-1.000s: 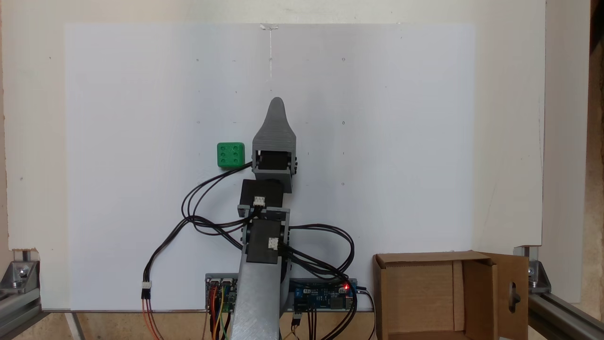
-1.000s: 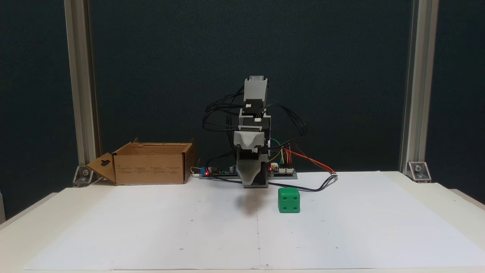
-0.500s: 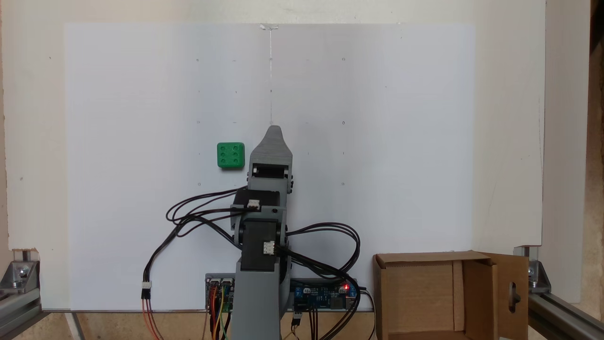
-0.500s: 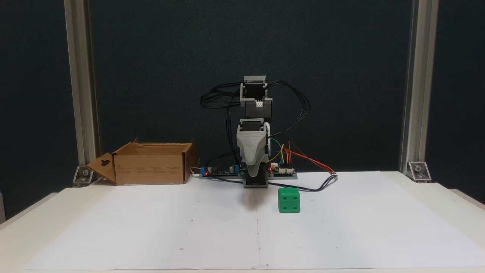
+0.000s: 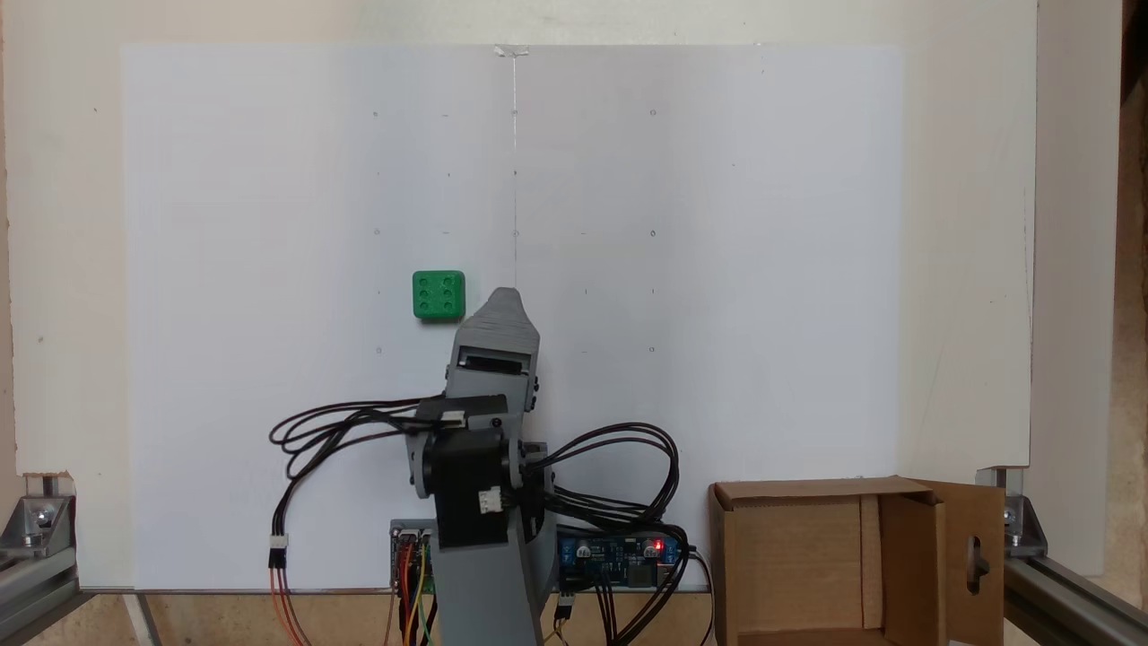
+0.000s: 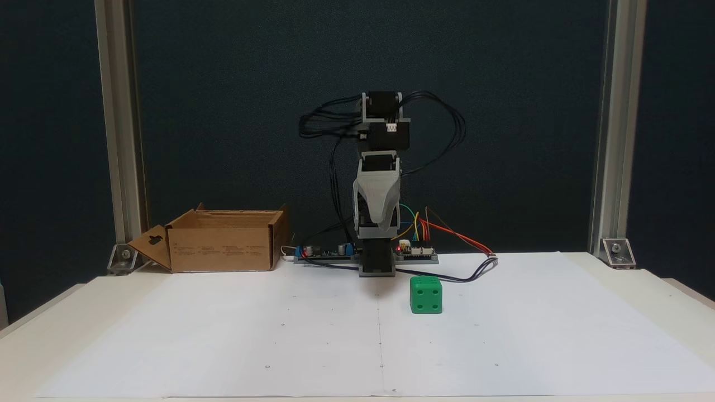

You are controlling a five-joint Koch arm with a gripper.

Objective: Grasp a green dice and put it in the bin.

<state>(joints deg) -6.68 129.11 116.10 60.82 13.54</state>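
The green dice (image 5: 439, 295) rests alone on the white paper, its six-pip face turned up in a fixed view; from the table-level fixed view the dice (image 6: 425, 295) stands just right of centre. My gripper (image 5: 507, 294) hangs in the air to the right of the dice and does not touch it. The gripper (image 6: 385, 226) points down, well above the paper. Only one grey tapered jaw shows, so whether it is open or shut is unclear. The bin (image 5: 723, 556), a brown cardboard box with an open top, stands at the lower right beside the arm's base. The bin (image 6: 223, 248) is empty as far as I see.
Circuit boards (image 5: 619, 556) and looping black cables (image 5: 350, 426) lie around the arm's base. A cable (image 6: 475, 273) trails on the paper behind the dice. Aluminium posts (image 6: 609, 128) stand at the table's back corners. The bin's slotted flap (image 5: 973, 561) hangs outward.
The arm has folded back toward its base and the gripper has risen, drawing away from the far side of the paper. The dice has not moved.
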